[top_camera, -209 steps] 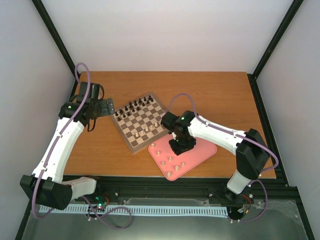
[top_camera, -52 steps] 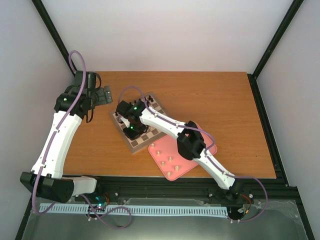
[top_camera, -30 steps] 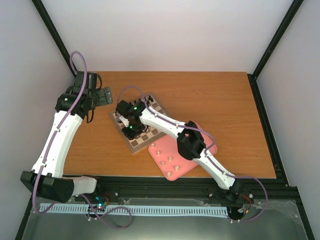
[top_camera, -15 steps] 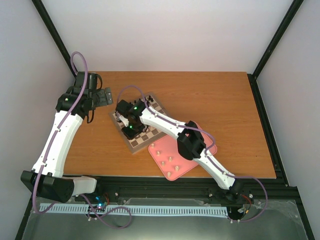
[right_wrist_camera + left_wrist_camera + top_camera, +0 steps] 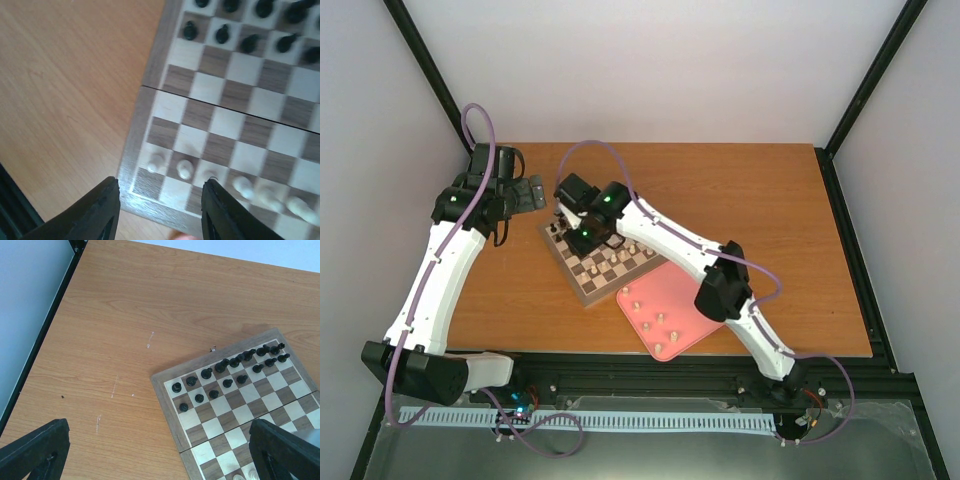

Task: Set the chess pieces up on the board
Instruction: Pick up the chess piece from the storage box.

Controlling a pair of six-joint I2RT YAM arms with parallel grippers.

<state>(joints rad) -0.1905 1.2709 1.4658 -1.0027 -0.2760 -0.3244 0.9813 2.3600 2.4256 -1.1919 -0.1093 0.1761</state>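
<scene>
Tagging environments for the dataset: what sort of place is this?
Most likely a lab robot cell, not a home. White panel walls in a black frame enclose a wooden table. The left arm and right arm mount on a rail. The board and pink tray look staged.

White arm links [image 5: 435, 285], black joints [image 5: 725, 290], purple cables [image 5: 483, 128], green indicator lights [image 5: 610, 199].

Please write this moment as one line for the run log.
right jaws: open, empty, above square wooden checkered chessboard | pale cream chess pieces: row near its edge | left jaws: open, empty
</scene>
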